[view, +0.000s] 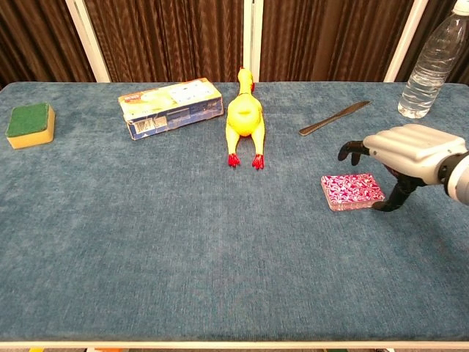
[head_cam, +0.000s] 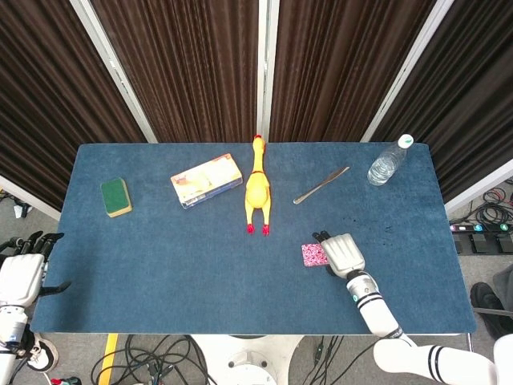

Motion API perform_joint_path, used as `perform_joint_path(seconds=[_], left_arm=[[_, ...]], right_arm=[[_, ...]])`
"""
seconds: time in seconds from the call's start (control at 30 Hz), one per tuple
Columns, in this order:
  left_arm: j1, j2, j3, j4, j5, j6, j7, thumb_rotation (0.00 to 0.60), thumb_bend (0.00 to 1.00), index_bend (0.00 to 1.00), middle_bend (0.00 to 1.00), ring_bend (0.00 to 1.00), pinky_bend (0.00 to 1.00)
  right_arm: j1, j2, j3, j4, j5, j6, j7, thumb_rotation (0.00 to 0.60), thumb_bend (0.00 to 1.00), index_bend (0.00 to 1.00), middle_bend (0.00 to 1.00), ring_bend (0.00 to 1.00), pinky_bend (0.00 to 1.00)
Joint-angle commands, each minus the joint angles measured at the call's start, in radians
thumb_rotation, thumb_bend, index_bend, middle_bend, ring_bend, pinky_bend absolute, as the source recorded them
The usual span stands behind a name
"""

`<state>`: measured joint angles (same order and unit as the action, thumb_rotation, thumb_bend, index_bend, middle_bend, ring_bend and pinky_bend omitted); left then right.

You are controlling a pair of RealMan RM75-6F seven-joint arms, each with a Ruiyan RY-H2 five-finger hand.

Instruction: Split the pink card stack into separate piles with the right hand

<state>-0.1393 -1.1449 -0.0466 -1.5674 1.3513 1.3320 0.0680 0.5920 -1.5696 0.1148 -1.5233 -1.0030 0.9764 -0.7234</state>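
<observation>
Matt blue cloth table (view: 183, 249); glossy yellow rubber chicken (view: 245, 116)

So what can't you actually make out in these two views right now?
- Head view: the right hand covers the right part of the pink card stack, so contact is unclear.
- Chest view: the water bottle is cut off by the top edge.
- Left hand: at the head view's edge, absent from the chest view.

A pink patterned card stack (view: 352, 191) is lying flat as one squared pile on the blue table (view: 183, 242), sitting near and diagonally right of the rubber chicken's (view: 245, 117) red feet.
</observation>
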Motion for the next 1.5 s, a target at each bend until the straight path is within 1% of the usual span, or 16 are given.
perform_joint_path(seconds=[0.03, 0.27, 0.7, 1.07, 1.5], left_arm=[[0.002, -0.002, 0.0, 0.005, -0.002, 0.002, 0.001, 0.6, 0.03, 0.15, 0.15, 0.08, 0.2], [0.004, -0.005, -0.001, 0.018, -0.003, 0.002, -0.018, 0.6, 0.03, 0.15, 0.15, 0.08, 0.2], [0.009, -0.017, -0.007, 0.052, 0.009, 0.019, -0.057, 0.6, 0.03, 0.15, 0.15, 0.08, 0.2], [0.012, -0.03, -0.003, 0.084, 0.03, 0.026, -0.089, 0.6, 0.03, 0.15, 0.15, 0.08, 0.2], [0.012, -0.035, -0.003, 0.101, 0.022, 0.013, -0.106, 0.6, 0.03, 0.15, 0.15, 0.08, 0.2]], right_arm=[[0.01, -0.02, -0.008, 0.015, -0.002, 0.006, -0.002, 0.6, 0.15, 0.25, 0.26, 0.77, 0.98], [0.023, -0.053, -0.016, 0.039, 0.015, 0.023, -0.017, 0.6, 0.15, 0.26, 0.27, 0.77, 0.98], [0.042, -0.071, -0.025, 0.046, 0.043, 0.041, -0.041, 0.6, 0.16, 0.28, 0.29, 0.77, 0.98], [0.049, -0.083, -0.03, 0.053, 0.057, 0.057, -0.046, 0.6, 0.19, 0.32, 0.33, 0.77, 0.98], [0.054, -0.093, -0.029, 0.058, 0.067, 0.07, -0.041, 0.6, 0.22, 0.36, 0.36, 0.78, 0.98]])
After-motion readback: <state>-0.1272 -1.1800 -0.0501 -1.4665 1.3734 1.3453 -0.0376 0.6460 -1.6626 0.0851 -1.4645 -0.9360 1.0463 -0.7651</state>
